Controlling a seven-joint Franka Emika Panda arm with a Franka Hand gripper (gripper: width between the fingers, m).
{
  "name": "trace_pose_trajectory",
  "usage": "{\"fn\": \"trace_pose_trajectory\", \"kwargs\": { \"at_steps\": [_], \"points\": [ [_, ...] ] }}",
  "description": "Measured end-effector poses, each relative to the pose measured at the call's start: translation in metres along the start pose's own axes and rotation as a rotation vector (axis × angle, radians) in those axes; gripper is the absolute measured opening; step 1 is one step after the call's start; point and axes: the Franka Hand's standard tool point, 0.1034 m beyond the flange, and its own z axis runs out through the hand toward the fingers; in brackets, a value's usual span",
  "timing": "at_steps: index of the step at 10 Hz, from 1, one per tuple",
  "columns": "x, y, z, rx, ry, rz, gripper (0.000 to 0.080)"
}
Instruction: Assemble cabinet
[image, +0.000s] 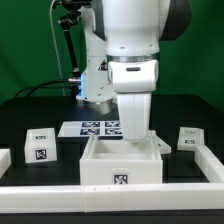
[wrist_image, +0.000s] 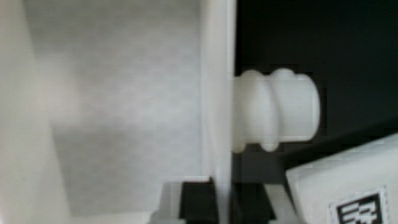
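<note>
The cabinet (image: 120, 166) is a white open-topped box at the front centre of the table, with a tag on its near face. My gripper (image: 133, 138) reaches straight down onto its far wall. In the wrist view the dark fingers (wrist_image: 194, 203) stand on either side of that thin wall (wrist_image: 221, 90), and the gripper (wrist_image: 222, 203) is shut on it. A round white ribbed peg (wrist_image: 279, 108) sticks out of the wall's outer side. Two small tagged drawer blocks lie loose, one on the exterior view's left (image: 40, 146) and one on its right (image: 190, 137).
The marker board (image: 100, 127) lies flat behind the cabinet. A long white border rail (image: 110, 202) runs along the front and up the exterior view's right side. A white tagged surface (wrist_image: 356, 188) shows beside the fingers in the wrist view.
</note>
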Motion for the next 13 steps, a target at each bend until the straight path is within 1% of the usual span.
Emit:
{"fn": "trace_pose_trajectory", "kwargs": {
  "at_steps": [2,4,5,6,10,12,13],
  "points": [
    [0.018,-0.001,-0.001,-0.003,0.005,0.002,0.0035],
    [0.029,0.001,0.001,-0.005,0.012,-0.018,0.0035],
    [0.033,0.004,0.001,-0.016,0.014,-0.039,0.0035],
    [0.030,0.006,0.001,-0.038,0.021,-0.046,0.0035],
    [0.031,0.007,0.001,-0.034,0.018,-0.055,0.0035],
    [0.042,0.006,0.001,-0.012,0.017,-0.063,0.0035],
    [0.047,0.005,0.001,-0.008,0.017,-0.060,0.0035]
  ]
}}
